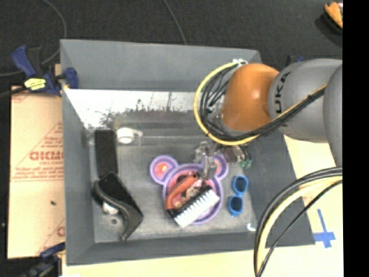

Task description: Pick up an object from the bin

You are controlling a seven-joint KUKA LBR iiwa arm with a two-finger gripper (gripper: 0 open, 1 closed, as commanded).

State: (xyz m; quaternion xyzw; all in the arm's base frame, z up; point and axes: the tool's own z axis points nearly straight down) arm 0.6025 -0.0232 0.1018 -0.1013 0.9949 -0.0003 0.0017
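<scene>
Over the bin's right middle, the gripper (207,157) hangs at the far right ear of a purple mouse-eared plate (155,165).
Whether the gripper is open or closed cannot be told. The grey metal bin (173,238) holds the smooth plate, which carries a white bristled brush (198,206) and a red piece (179,189). At left lie a curved black handle (118,203) and a flat black bar (105,150). At right lie small blue glasses (233,205).

Matt grey metal bin (81,172); glossy purple plastic mouse-shaped plate (163,167).
</scene>
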